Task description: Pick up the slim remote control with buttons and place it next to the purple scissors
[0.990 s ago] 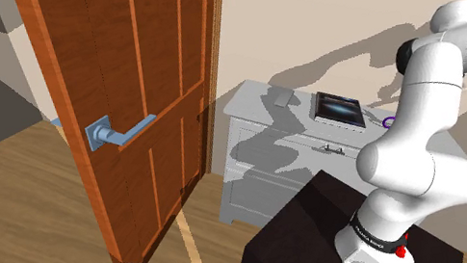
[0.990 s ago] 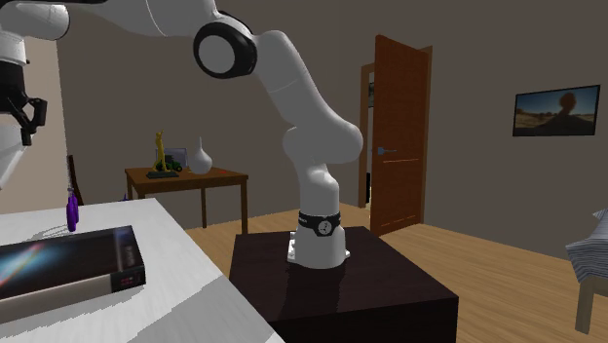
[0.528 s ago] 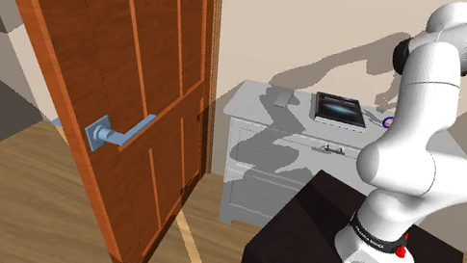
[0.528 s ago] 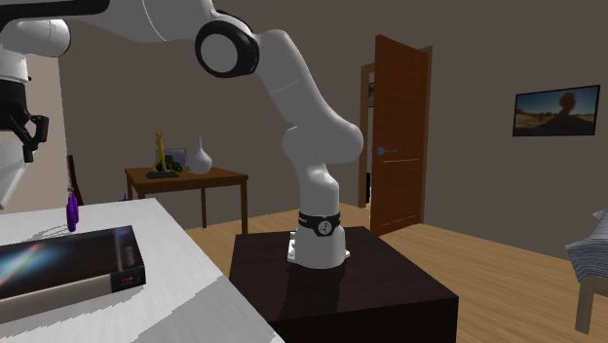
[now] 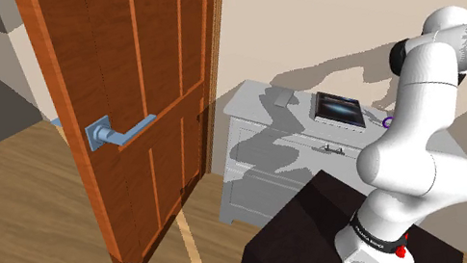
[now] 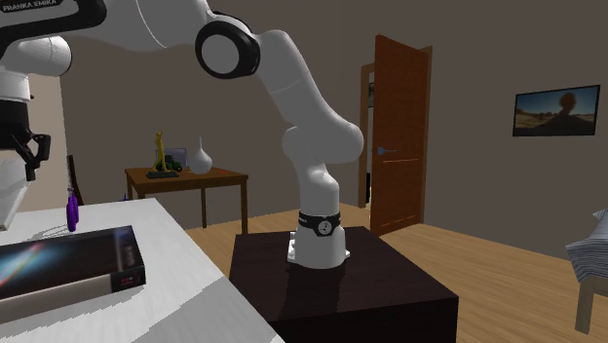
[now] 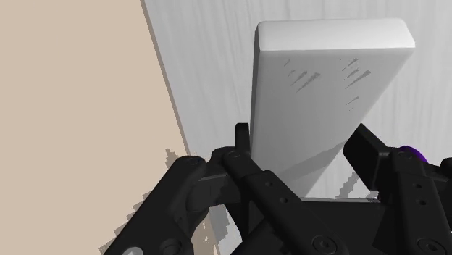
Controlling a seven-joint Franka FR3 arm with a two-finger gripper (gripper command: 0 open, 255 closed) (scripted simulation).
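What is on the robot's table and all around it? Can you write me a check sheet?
Surface: white cabinet top, flat.
Job's things: remote, drawn as a plain grey-white slab, held tilted in the gripper; purple scissors near it.
Clutter: dark flat box with a shiny cover.
Grippers: pincer gripping, fingers either side of the remote.
Cables: nothing seen.
Surroundings: brown door open; wooden floor; side table bearing a white vase; wall picture.
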